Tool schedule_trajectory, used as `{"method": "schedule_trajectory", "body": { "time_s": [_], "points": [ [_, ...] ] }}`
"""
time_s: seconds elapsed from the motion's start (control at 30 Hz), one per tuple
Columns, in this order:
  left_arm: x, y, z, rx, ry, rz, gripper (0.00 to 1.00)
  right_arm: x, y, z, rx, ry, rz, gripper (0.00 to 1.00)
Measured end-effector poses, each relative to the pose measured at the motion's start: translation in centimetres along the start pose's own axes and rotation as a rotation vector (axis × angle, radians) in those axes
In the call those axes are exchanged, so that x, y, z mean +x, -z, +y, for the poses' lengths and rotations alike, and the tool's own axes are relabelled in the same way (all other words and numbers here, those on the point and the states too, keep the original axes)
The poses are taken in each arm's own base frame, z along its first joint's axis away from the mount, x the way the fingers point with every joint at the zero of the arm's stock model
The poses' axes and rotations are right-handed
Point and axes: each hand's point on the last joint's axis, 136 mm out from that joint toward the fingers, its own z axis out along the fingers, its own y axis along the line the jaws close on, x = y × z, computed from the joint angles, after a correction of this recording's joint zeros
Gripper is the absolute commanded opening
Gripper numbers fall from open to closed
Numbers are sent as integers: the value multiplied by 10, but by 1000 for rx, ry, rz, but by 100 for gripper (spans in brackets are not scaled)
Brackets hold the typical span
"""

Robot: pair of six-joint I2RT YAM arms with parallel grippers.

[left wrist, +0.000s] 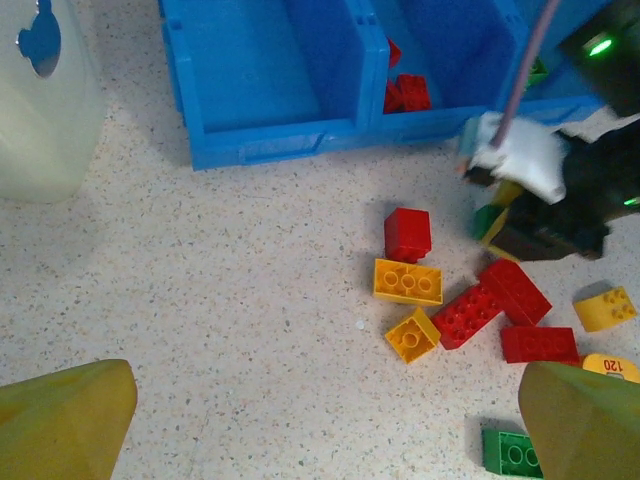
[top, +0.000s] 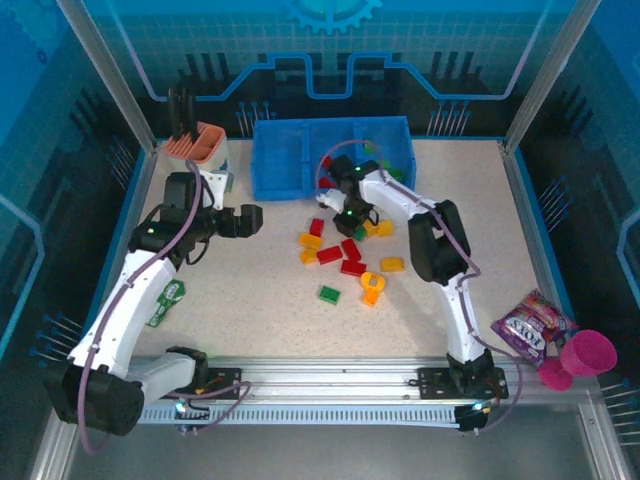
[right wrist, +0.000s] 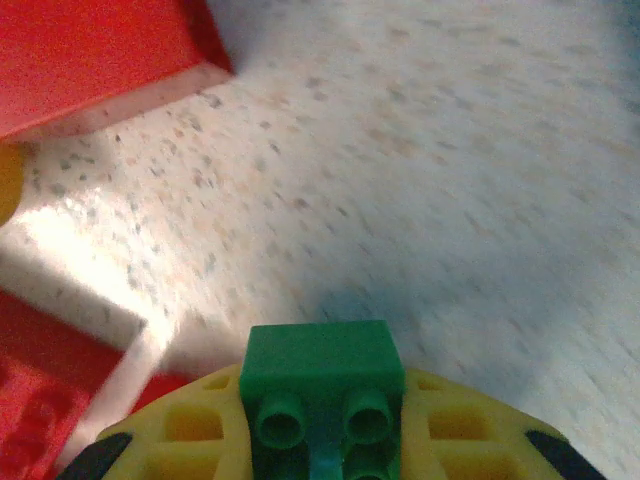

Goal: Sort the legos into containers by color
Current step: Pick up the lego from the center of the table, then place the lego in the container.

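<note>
The right gripper [top: 356, 220] stands low over the table [top: 250, 310], just in front of the blue tray [top: 330, 126]. Its jaws are closed on a green brick [right wrist: 320, 365]. In the right wrist view, the brick sits studs-up between the yellow fingers [right wrist: 180, 430], and speckled tabletop lies beyond it. A red brick [right wrist: 90, 60] lies ahead and to the left of these fingers. More red lies close at their lower left. The loose legos lie directly beside and below this gripper. A red cube [left wrist: 407, 233], a yellow-orange brick [left wrist: 407, 281] and a smaller yellow brick [left wrist: 411, 334] lie on its left-arm side. Three red bricks [left wrist: 515, 300] lie together just nearer the arm bases than the gripper. A single green brick [top: 328, 294] lies further toward the bases. A yellow brick [top: 392, 264] lies toward the right arm's elbow. The left gripper [top: 255, 218] is well apart from the pile, on its left, with the jaws spread wide and nothing between the fingertips [left wrist: 65, 420]. In the left wrist view, the tray lies ahead of this gripper. The compartment directly ahead shows a bare floor. The middle compartment holds red pieces [left wrist: 405, 92]. A cream-and-salmon utensil holder [top: 195, 147] stands beyond the left gripper, beside the left end of the tray.
</note>
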Motion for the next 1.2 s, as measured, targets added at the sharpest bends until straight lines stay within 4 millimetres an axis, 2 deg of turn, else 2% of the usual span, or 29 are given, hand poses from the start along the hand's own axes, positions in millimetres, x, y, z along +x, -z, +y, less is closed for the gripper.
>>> {"method": "schedule_trajectory", "body": {
  "time_s": [0.13, 0.23, 0.3, 0.37, 0.43, 0.5, 0.73, 0.93, 1.07, 1.2],
  "points": [
    [2, -4, 1, -2, 2, 13, 99, -2, 64, -35, 61, -176, -136, 26],
    [2, -4, 1, -3, 2, 14, 99, 5, 111, -68, 110, -325, -244, 27],
    [2, -4, 1, -3, 1, 14, 99, 13, 130, -91, 141, -415, -294, 28],
    [2, -4, 1, -3, -2, 14, 99, 21, 138, -115, 175, -502, -325, 28],
    [2, -4, 1, -3, -2, 14, 99, 25, 137, -132, 197, -558, -331, 29],
    [2, -5, 1, -3, -2, 15, 99, 19, 132, -144, 215, -585, -336, 29],
    [3, -6, 2, -7, -1, 19, 99, -33, 97, -183, 232, -599, -393, 30],
    [9, -18, 5, -9, 7, 58, 99, -59, 72, -207, 248, -621, -439, 32],
    [11, -21, 6, -11, 10, 68, 99, -66, 60, -218, 251, -633, -459, 34],
    [12, -24, 7, -13, 13, 77, 99, -62, 44, -222, 243, -641, -441, 35]
  ]
}}
